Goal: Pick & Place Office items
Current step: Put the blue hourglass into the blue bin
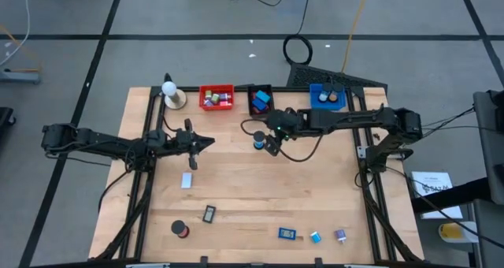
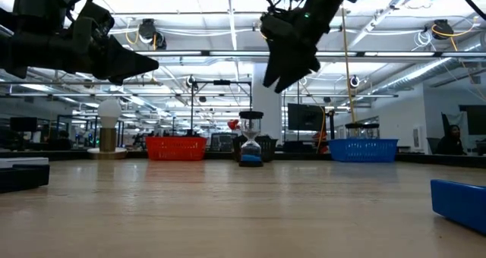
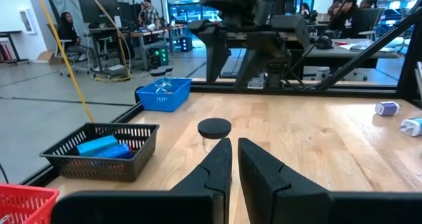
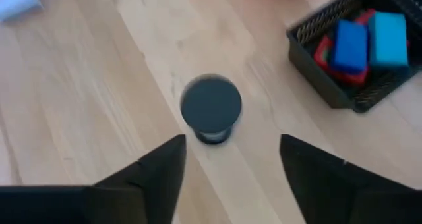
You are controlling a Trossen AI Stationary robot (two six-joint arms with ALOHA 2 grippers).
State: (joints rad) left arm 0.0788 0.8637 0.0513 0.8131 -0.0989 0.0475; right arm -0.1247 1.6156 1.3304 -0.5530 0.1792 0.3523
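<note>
A small hourglass-shaped piece (image 1: 259, 142) with a round black top (image 4: 211, 107) stands upright on its black base (image 2: 250, 159), on the table in front of the black bin. My right gripper (image 4: 231, 145) hangs open above it, slanting down, and touches nothing. It also shows in the high view (image 1: 271, 146). My left gripper (image 1: 208, 142) is held level over the table's left half, shut and holding nothing (image 3: 234, 148). Loose office items lie near the front edge: a black-framed rectangle (image 1: 209, 214), a black roll (image 1: 181, 229) and blue pieces (image 1: 287, 234), with a pale block farther back.
At the far edge stand a red bin (image 1: 216, 97), a black bin (image 1: 261, 100) holding blue and red blocks, and a blue bin (image 1: 327, 97). A white ball on a tan base (image 1: 172, 94) stands at the far left. A small purple piece (image 1: 340, 235) lies front right.
</note>
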